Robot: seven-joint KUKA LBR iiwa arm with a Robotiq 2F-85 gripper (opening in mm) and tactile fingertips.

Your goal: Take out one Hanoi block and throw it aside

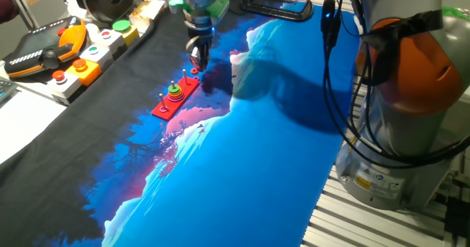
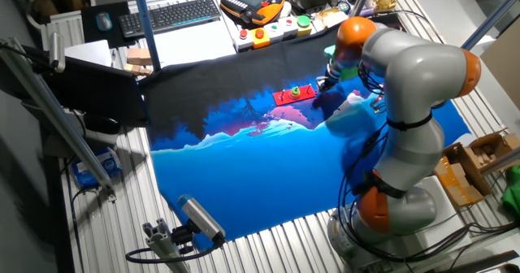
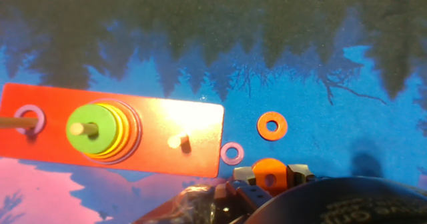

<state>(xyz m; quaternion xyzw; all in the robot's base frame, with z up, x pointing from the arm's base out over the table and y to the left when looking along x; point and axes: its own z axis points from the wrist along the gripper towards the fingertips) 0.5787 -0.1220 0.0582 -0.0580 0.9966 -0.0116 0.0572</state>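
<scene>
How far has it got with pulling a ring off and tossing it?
Taken out: an orange ring seems pinched in the claw, off the board. Left: dropping it aside, near the loose ring and pink ring lying on the cloth.

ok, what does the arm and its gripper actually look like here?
The arm is rounded silver-grey links with orange joint rings. Black cables hang loose beside it. The gripper is small and dark, under a pale green collar with a blue light; its fingers are too small to make out.
</scene>
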